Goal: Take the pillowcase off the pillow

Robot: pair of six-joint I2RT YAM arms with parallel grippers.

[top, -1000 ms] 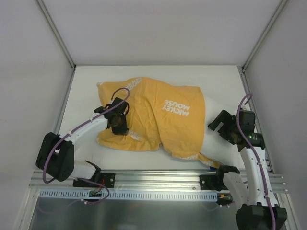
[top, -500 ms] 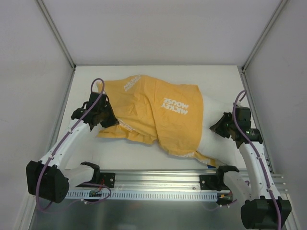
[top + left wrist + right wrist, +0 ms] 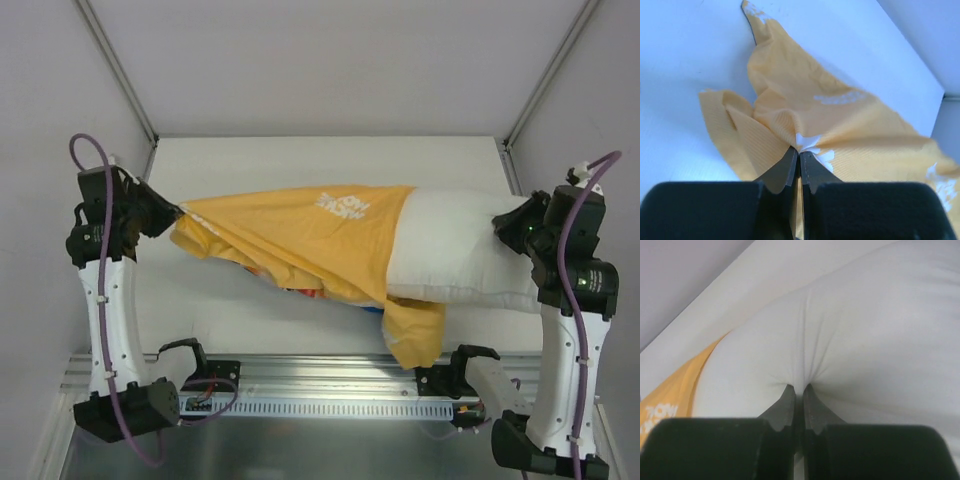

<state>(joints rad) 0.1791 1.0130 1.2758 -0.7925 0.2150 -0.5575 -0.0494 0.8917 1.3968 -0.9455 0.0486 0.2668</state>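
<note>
The left gripper [image 3: 168, 214] is squeezed shut on the far left end of the pillowcase [image 3: 300, 232], with a small fold of yellow cloth pinched in its tips. The right gripper [image 3: 508, 228] is squeezed shut on the right end of the pillow [image 3: 460, 255], and the white cover puckers where the tips bite in. The two arms stand tall and far apart, one at each side of the table [image 3: 300, 160]. The pillow and case stretch in a line between them and look lifted off the table. I think each arm holds a different thing for a reason. One pulls the cloth one way while the other holds the pillow back, so the pillow can slide out. The right half of the pillow is bare, and the left half is inside the case. A loose flap [image 3: 415, 335] of the case hangs down at the near side, and a bit of blue shows under the yellow. The job looks about half done. More pulling apart should free the rest, if both pinches hold.
</note>
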